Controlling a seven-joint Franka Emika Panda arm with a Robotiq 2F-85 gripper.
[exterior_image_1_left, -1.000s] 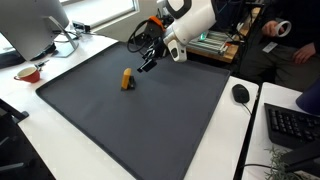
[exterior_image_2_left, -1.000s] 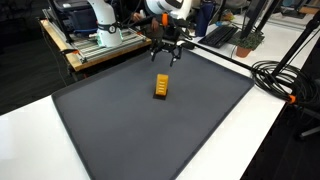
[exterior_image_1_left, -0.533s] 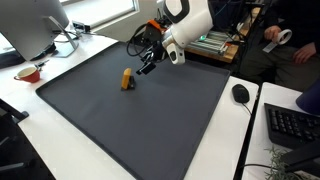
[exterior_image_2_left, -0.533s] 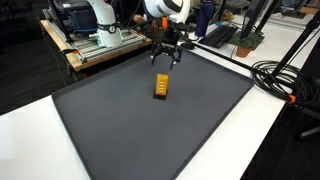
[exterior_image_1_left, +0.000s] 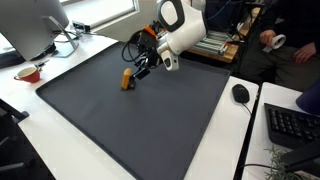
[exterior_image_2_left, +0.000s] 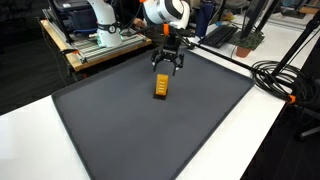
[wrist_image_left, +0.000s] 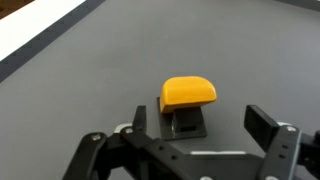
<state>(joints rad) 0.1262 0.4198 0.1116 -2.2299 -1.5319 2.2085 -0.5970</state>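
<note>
A small yellow-orange block with a dark base (exterior_image_1_left: 127, 79) lies on the dark grey mat (exterior_image_1_left: 150, 120), also seen in the other exterior view (exterior_image_2_left: 161, 88) and in the wrist view (wrist_image_left: 187, 100). My gripper (exterior_image_1_left: 139, 70) hangs just above and behind the block, also in the other exterior view (exterior_image_2_left: 166, 66). Its jaws are open and empty. In the wrist view the two fingers (wrist_image_left: 200, 122) stand either side of the block's near end, without touching it.
A computer monitor (exterior_image_1_left: 35, 25) and a red mug (exterior_image_1_left: 29, 72) stand beside the mat. A mouse (exterior_image_1_left: 240, 93) and keyboard (exterior_image_1_left: 293, 125) lie on the white table. A person (exterior_image_1_left: 285, 45) sits behind. A cart with equipment (exterior_image_2_left: 95, 40) and cables (exterior_image_2_left: 275, 75) border the mat.
My gripper has moved down and towards the yellow block, but is still behind it. The jaws stayed open. The block has not moved.
</note>
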